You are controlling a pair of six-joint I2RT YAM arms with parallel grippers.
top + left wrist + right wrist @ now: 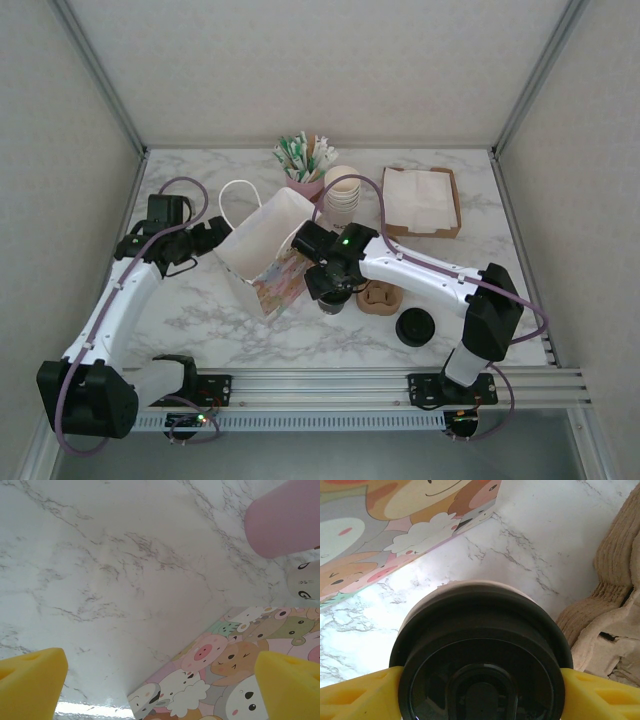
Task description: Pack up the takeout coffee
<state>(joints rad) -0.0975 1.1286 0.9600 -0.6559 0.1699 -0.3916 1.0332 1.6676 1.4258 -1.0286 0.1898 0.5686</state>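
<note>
Black-lidded takeout coffee [480, 630] is clamped between the yellow fingers [355, 695] of the right claw [481, 690], near the middle of the desk [190, 310], somewhat toward its near edge. Just beside it, toward the left edge, stands the cartoon-printed paper bag [262, 250]. A brown cup carrier [380, 297] lies just beside it toward the right edge. The left claw [160, 685] gapes wide and empty at the bag's left side.

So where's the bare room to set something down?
The widest bare marble is front left, between the left arm and the paper bag. Crowded: right of the bag, where the lidded coffee, cup carrier and loose lid cluster, and the back by the cup stack and napkin tray.
</note>
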